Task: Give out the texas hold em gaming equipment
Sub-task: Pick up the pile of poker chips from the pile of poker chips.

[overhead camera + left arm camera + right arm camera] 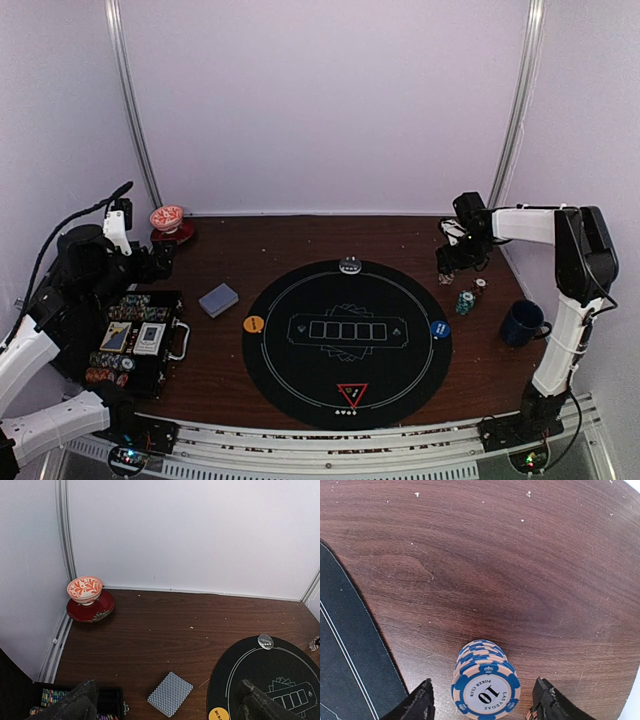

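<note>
Right gripper [482,707]: jaws partly spread, one finger on either side of the stack with a gap on both sides. We see nothing held.
10-chip stack [485,685]: blue-and-peach poker chips on bare wood, directly between this gripper's fingers.
Handling: we judge the chips hard, light and smooth-edged. They are loose discs, slightly staggered, so an off-centre nudge could shear or spill the pile.
Hold: on the striped edges, low down and square across the diameter, with each finger spanning several chips.
Neighbours: black felt mat [345,655] just beyond one finger, toward the table's middle. Second chip stack [465,300] near, on the base side. Dark blue mug [522,322] farther that way.
In the way: nothing between fingers and stack, as far as we can tell.
Left gripper [167,700]: spread wide and empty. Card deck [170,694] lies below it, chip case [112,697] beside.
</note>
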`<state>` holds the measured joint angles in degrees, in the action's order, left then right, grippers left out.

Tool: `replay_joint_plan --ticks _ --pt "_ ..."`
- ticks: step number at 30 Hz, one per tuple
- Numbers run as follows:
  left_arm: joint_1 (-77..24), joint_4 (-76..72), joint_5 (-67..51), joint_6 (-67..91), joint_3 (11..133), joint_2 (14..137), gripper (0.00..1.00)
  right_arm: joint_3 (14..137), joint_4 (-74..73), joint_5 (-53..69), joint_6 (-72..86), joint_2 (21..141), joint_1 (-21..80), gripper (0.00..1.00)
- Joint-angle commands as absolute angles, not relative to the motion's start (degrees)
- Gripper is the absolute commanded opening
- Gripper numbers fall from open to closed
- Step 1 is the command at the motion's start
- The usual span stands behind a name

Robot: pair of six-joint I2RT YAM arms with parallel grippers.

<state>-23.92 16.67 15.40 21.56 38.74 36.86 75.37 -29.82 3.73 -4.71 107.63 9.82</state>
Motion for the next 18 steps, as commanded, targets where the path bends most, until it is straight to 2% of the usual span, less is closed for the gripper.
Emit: replay_joint_plan --ticks 1,7,18 --pt "-23.2 14.0 14.8 22.1 38.3 36.7 0.98 74.8 -28.7 2.3 -4.8 107.7 9.5 0.65" --pt "-23.0 14.1 14.8 22.2 38.3 36.9 0.98 74.7 -28.2 2.4 -4.8 108.1 9.5 0.61" --pt "-22.8 14.1 14.8 22.2 38.3 36.7 0.98 74.7 -28.4 2.5 -5.0 108.4 9.6 0.60"
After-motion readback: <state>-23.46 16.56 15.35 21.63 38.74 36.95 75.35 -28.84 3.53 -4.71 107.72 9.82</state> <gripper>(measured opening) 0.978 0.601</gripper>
